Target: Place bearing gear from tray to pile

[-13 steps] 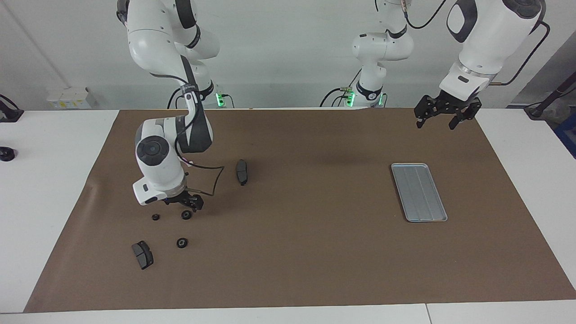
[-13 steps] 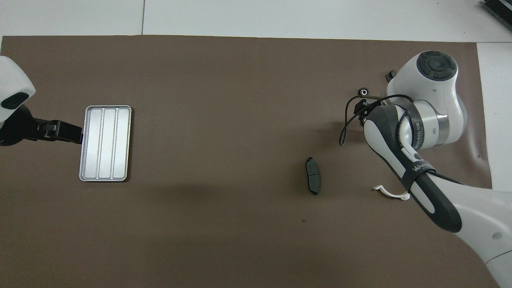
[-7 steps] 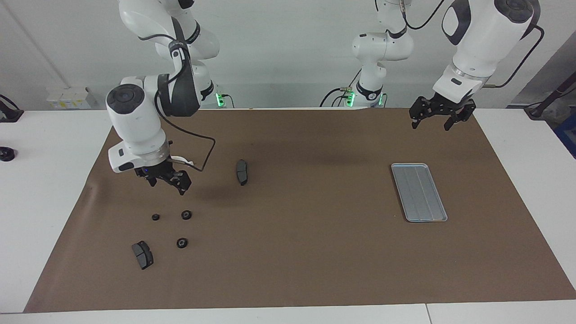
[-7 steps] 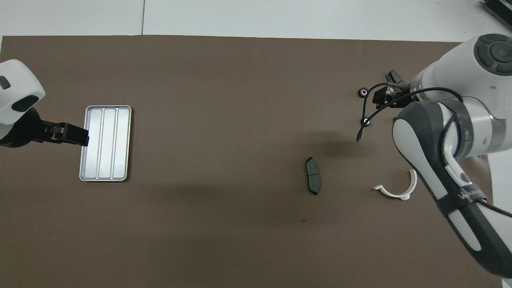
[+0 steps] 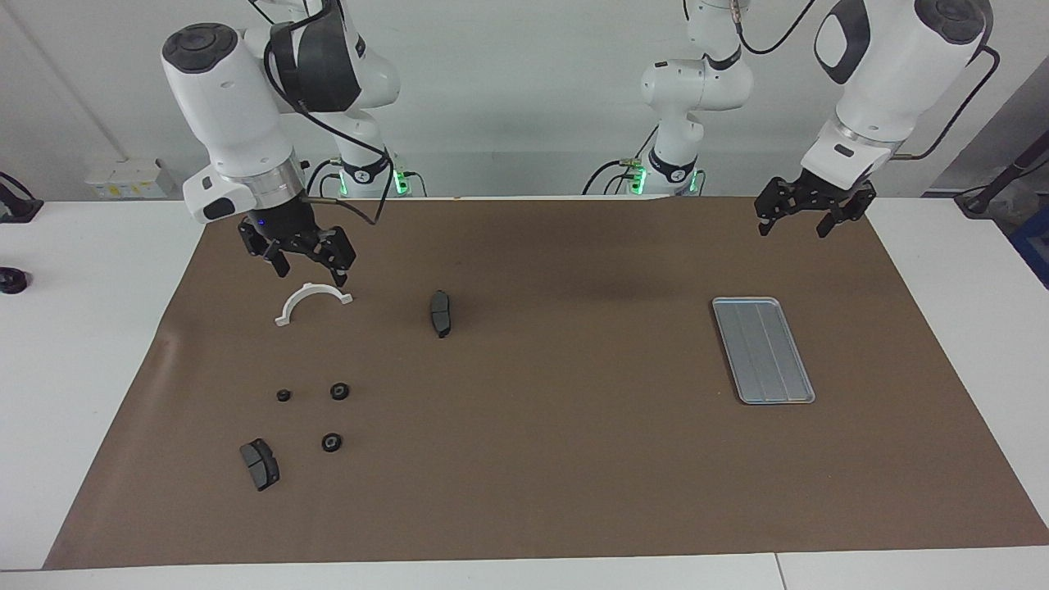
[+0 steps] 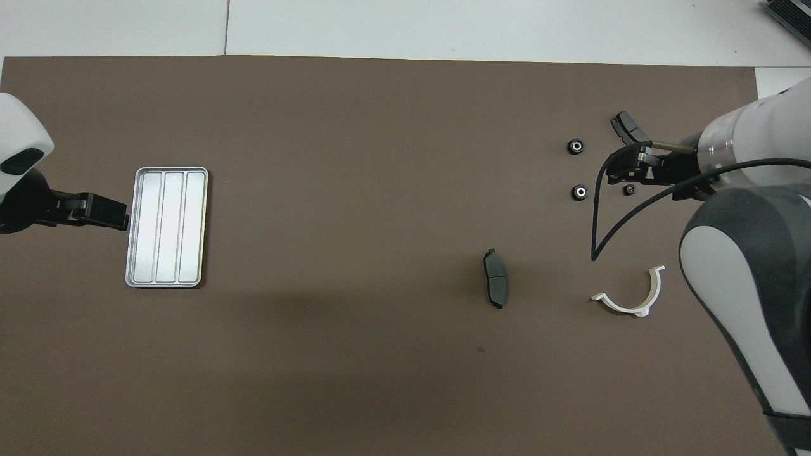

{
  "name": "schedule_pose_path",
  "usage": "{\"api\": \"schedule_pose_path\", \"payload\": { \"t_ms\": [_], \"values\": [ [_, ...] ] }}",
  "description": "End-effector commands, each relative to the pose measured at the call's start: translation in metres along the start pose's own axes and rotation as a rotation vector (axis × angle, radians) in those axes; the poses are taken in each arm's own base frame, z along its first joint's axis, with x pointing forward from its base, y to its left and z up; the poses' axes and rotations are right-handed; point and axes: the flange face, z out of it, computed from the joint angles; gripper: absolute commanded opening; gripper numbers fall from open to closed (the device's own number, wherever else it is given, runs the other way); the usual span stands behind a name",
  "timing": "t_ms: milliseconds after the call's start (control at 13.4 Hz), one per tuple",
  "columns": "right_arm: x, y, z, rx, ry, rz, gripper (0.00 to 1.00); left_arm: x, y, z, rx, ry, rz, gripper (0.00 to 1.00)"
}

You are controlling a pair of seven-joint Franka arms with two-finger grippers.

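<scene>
The silver-grey metal tray [image 5: 763,350] — flat, rectangular, round-cornered, with a raised rim and lengthwise ridges — is seen lying on the matte brown mat [image 5: 557,459] toward the left arm's end of the table, with nothing on it. Three small black ring-shaped bearing gears [image 5: 339,392] are found loosely grouped on the mat at the right arm's end, well apart from the tray. A dark, curved brake pad [image 5: 260,464] is placed just beside them, farther from the robots; a second brake pad [image 5: 440,313] lies toward the middle of the mat. A white plastic half-ring [image 5: 312,301] is set nearer to the robots than the gears.

The right gripper [image 5: 305,260] is held in the air over the gears, fingers apart, nothing between them. The left gripper [image 5: 804,220] is held high over the tray — likewise spread and empty.
</scene>
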Motion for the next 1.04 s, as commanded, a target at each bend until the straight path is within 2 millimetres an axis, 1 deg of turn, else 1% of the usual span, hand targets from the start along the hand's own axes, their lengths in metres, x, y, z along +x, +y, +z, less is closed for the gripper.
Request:
{"api": "schedule_pose_path", "payload": {
  "t_ms": [0,74,223,298,372,521,669,967],
  "values": [
    [-0.015,-0.009,-0.006,0.016,-0.024,-0.048,1.00,-0.003,0.003,-0.007,0.006,0.007,0.004,1.00],
    [-0.015,-0.009,-0.006,0.014,-0.025,-0.065,1.00,-0.006,0.002,-0.012,0.005,0.007,0.001,1.00],
    [-0.015,-0.008,-0.006,0.013,-0.026,-0.159,1.00,-0.009,0.000,-0.013,0.005,-0.004,-0.002,1.00],
    [-0.013,-0.006,-0.006,0.013,-0.024,-0.171,1.00,-0.011,0.001,-0.017,0.005,0.004,-0.004,1.00],
    [-0.013,-0.004,-0.006,0.013,-0.024,-0.170,1.00,-0.013,0.002,-0.023,0.005,0.013,-0.001,1.00],
    [-0.011,0.002,-0.006,0.016,-0.030,-0.192,1.00,-0.014,0.003,-0.024,0.004,0.018,0.002,1.00],
    [-0.006,0.018,-0.005,0.026,-0.042,-0.169,1.00,-0.014,0.002,-0.024,0.004,0.022,-0.001,1.00],
    [-0.007,0.017,-0.005,0.039,-0.048,-0.166,1.00,-0.016,0.000,-0.024,-0.013,0.019,-0.007,1.00]
  ]
}}
